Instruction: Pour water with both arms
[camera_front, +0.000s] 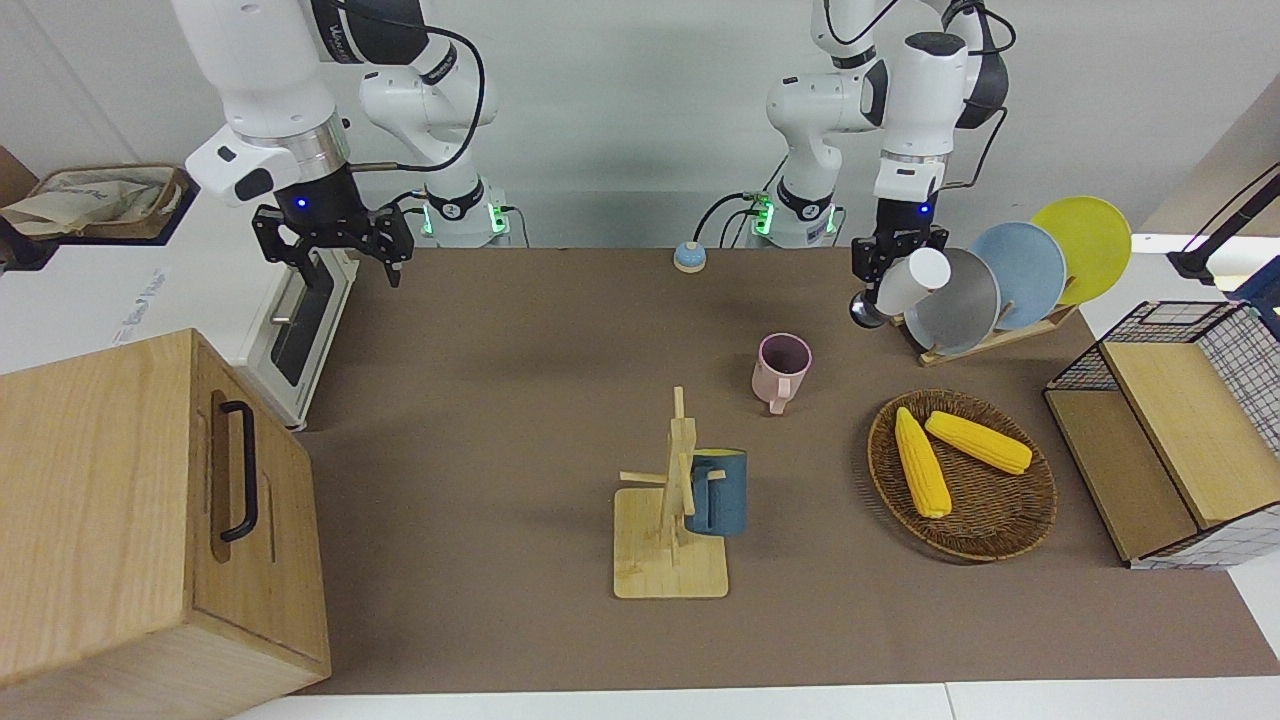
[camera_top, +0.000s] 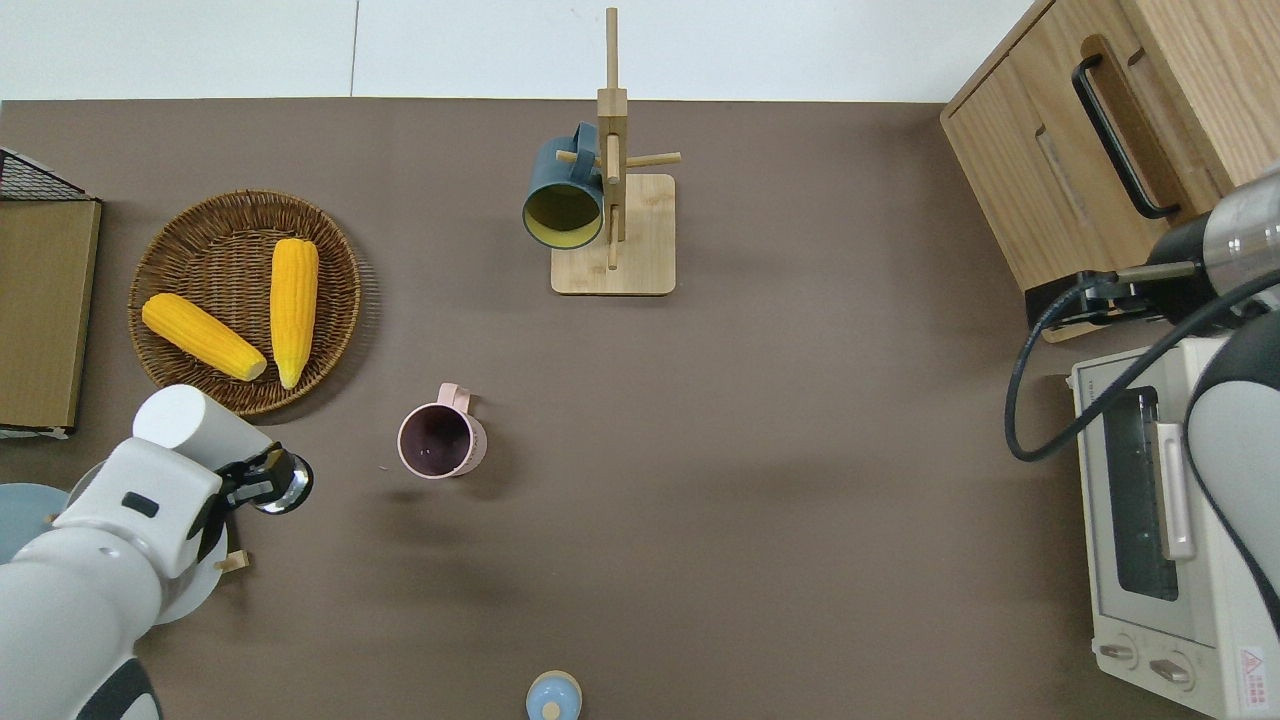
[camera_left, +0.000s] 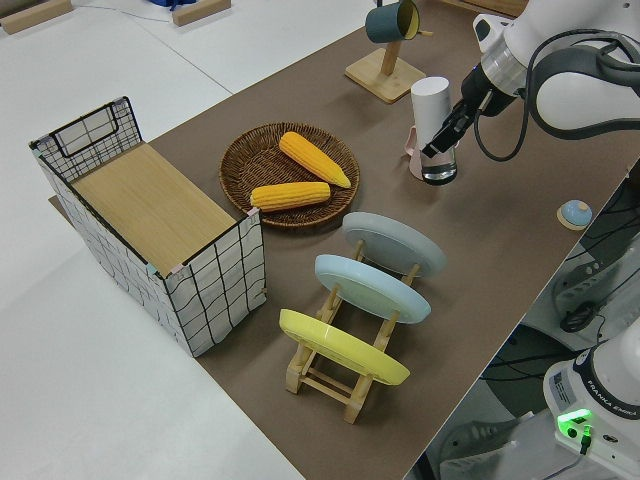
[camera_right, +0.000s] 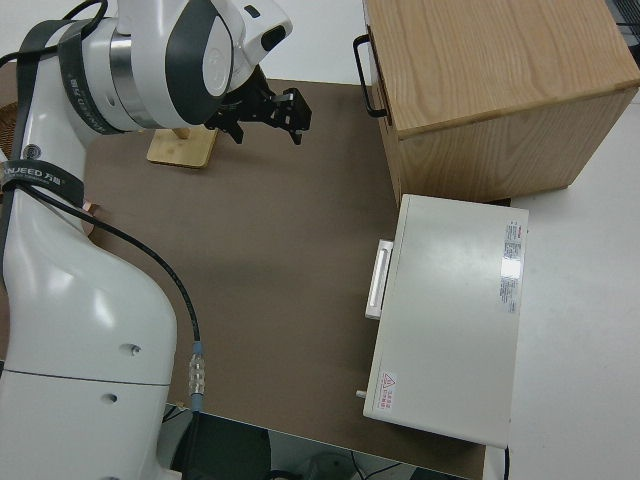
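Bottle (camera_front: 912, 280) gripped tilted in left claw (camera_front: 884, 268), needs carrying away from pink mug (camera_front: 781, 370) and setting down; right claw (camera_front: 335, 243) open, empty.

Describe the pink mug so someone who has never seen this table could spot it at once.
Start at the wooden mug tree in the middle of the brown table. Nearer the robots, toward the left arm's end, a pink mug stands upright. Unlike the dark blue mug hanging on the tree, it rests on the table.

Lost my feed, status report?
Left gripper shut on white bottle, airborne beside pink mug. Right gripper open, empty. Path clear.
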